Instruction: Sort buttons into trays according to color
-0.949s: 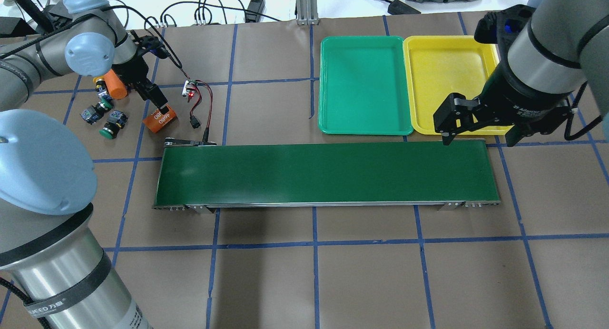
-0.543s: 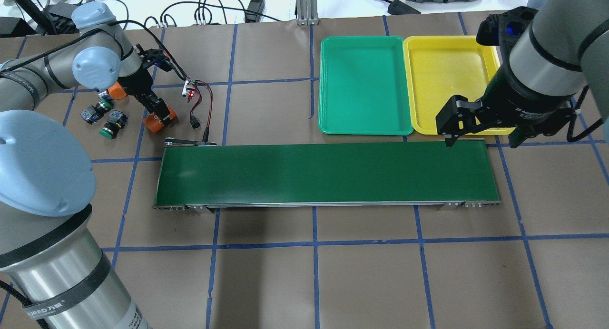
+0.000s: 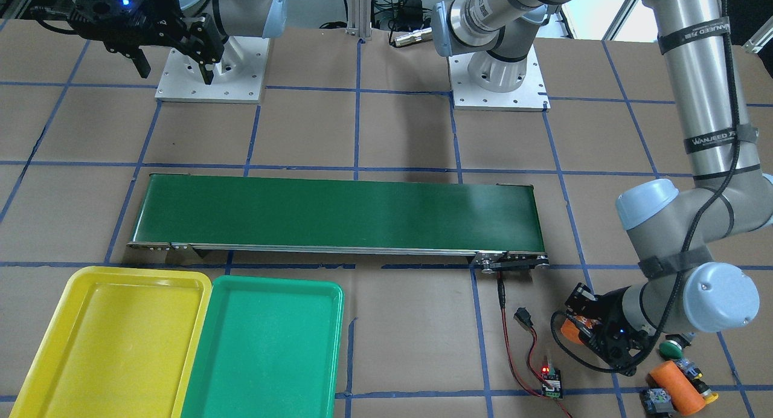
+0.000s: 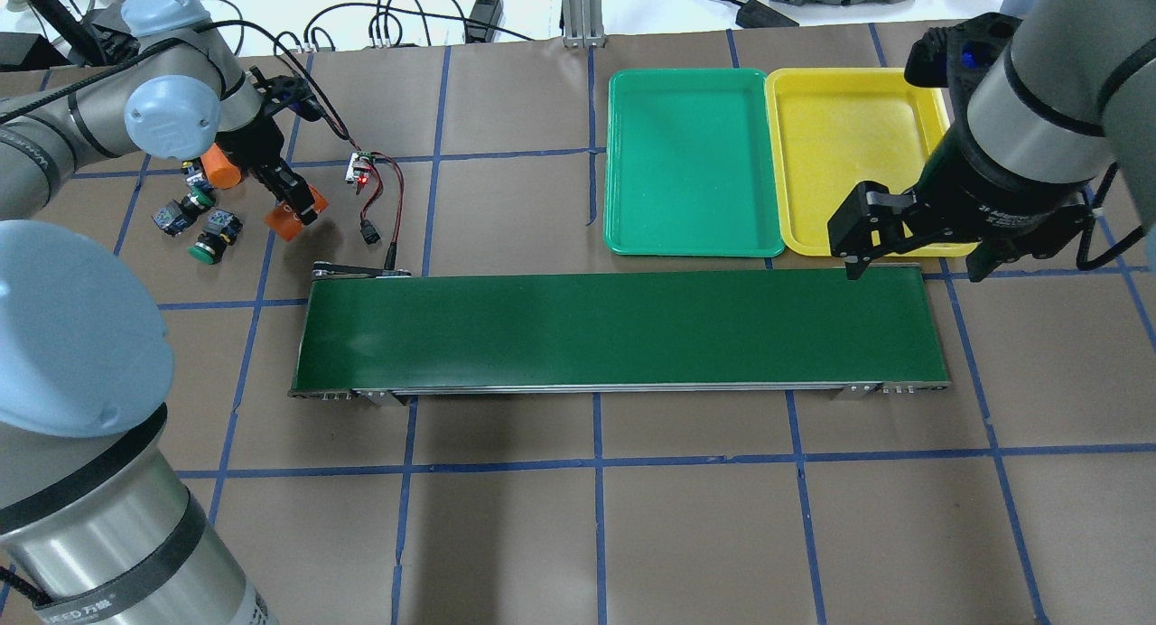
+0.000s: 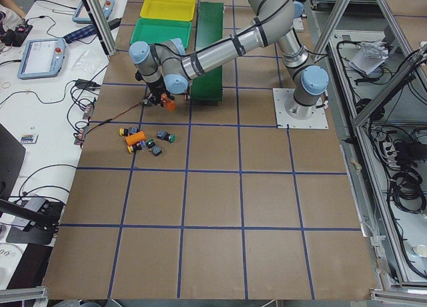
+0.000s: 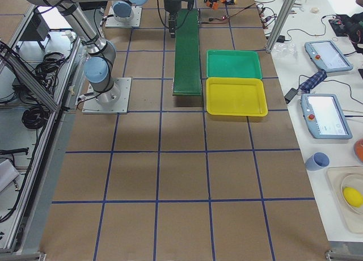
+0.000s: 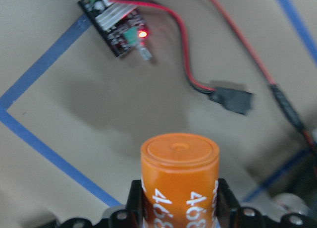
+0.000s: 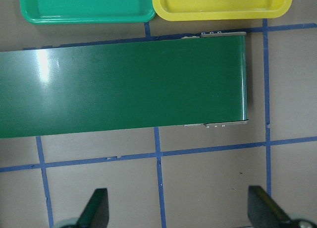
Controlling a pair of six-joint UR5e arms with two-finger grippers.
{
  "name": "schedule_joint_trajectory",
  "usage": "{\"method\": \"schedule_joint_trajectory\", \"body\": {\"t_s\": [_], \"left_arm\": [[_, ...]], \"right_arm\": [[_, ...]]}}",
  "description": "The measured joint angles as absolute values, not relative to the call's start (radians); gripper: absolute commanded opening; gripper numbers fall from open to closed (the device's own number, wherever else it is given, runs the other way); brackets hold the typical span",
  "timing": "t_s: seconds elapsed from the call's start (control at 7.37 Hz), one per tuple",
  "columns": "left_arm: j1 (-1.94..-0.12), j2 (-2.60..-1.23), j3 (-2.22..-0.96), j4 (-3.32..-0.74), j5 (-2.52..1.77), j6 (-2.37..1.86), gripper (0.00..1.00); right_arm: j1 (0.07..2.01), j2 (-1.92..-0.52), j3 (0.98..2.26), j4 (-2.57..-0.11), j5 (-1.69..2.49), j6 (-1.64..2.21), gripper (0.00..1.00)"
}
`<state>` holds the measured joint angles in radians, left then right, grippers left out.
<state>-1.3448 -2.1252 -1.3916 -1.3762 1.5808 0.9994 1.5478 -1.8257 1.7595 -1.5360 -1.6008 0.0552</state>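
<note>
Conveyor belt (image 4: 619,331) crosses the table before me. Beyond its right end sit two trays, left tray (image 4: 695,160) touching right tray (image 4: 849,146); my right gripper (image 4: 914,271) hangs over that end. Beyond its left end lie the buttons (image 4: 217,226) with a cylinder (image 4: 217,166). Just right of them my left gripper (image 4: 293,206) holds a second cylinder (image 4: 287,220), a circuit board (image 4: 359,166) farther right.

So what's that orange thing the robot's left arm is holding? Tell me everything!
It is an orange cylinder, smooth and plastic-looking, with a flat round end cap and white digits, seemingly 4680, printed on its side. The left gripper is shut on it, black fingers pressing both sides. It looks lifted off the brown table, tilted, near the end of the conveyor.
</note>
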Motion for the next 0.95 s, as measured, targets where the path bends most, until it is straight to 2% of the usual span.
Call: {"method": "schedule_joint_trajectory", "body": {"t_s": [0.41,0.95], "left_arm": [[-1.467,-1.951,-1.501,-1.482,1.642,1.117,0.0],[-1.493,-1.813,-1.701,-1.403,1.653,1.351,0.0]], "right_arm": [[1.548,-1.825,1.76,-1.536,-1.601,0.055,1.0],[1.547,-1.825,1.761,-1.536,-1.601,0.055,1.0]]}}
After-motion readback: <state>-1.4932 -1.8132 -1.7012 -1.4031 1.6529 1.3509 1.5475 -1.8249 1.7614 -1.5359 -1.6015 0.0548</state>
